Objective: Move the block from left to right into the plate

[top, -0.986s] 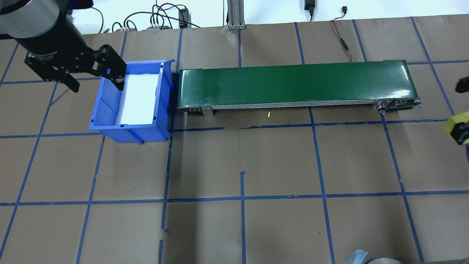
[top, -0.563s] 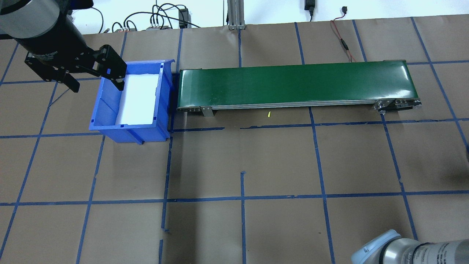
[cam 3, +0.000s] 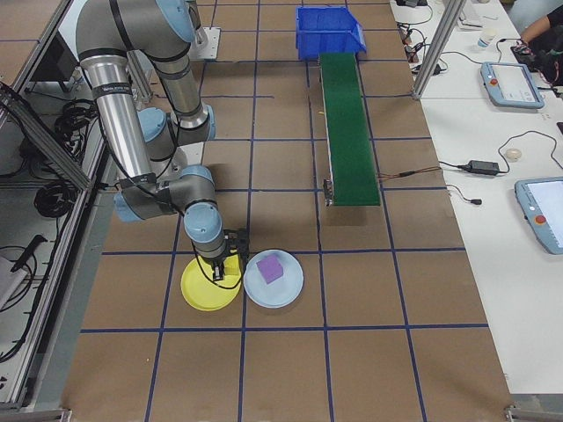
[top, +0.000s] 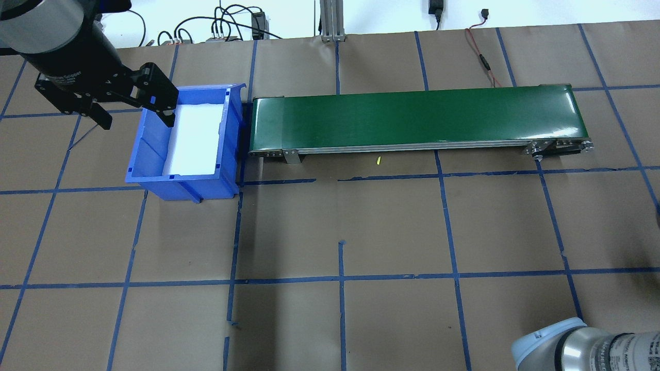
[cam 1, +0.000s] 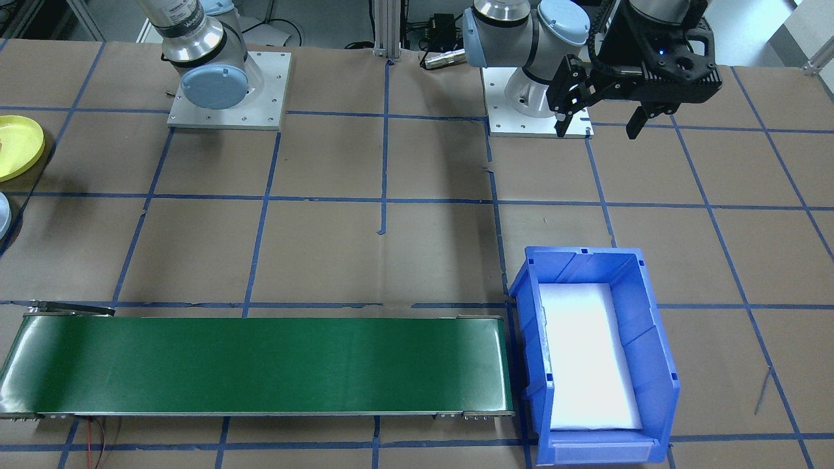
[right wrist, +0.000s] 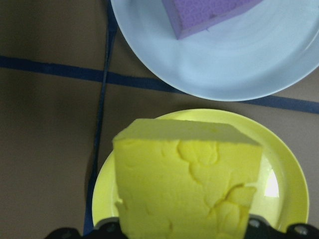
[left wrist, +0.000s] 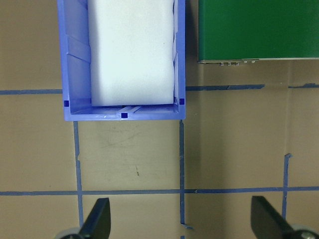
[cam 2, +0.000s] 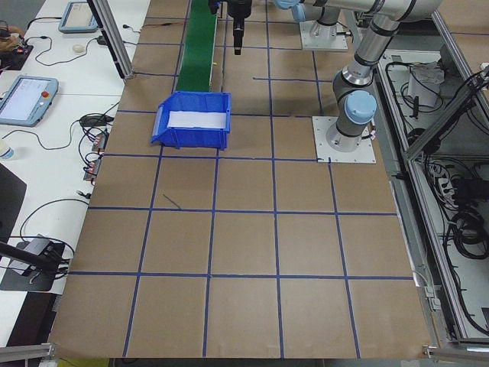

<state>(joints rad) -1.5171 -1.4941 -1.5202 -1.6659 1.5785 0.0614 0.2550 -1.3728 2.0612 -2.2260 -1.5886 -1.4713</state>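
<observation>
The yellow foam block [right wrist: 187, 179] sits gripped in the right hand [right wrist: 182, 226], just above the yellow plate [right wrist: 284, 169]. In the right wrist view the block fills the lower middle, and the plate's rim shows around it. Whether the block touches the plate is hard to tell. In the right side view the right hand [cam 3: 227, 264] is low over the yellow plate [cam 3: 204, 290], and the block itself can just be made out there.

Just beside the yellow plate is a light blue plate [cam 3: 283, 283] with a purple block [cam 3: 270, 267] on it (the purple block is cut off at the top of the right wrist view).

One second ago the overhead view showed a bit of yellow and a dark hand part at the right edge. Now those are gone, and the right arm's blue and grey elbow [top: 572, 345] has come in at the bottom right corner. The plates do not show in the overhead view. In the front view only part of the yellow plate [cam 1: 19, 146] shows at the left edge.

The left hand [top: 135, 113] has not moved. It hangs spread wide and holding nothing, by the near edge of the blue bin [top: 227, 123], which has white foam [top: 193, 139] inside. The green conveyor belt [top: 417, 118] lies beside the bin on the brown counter [top: 361, 232].
</observation>
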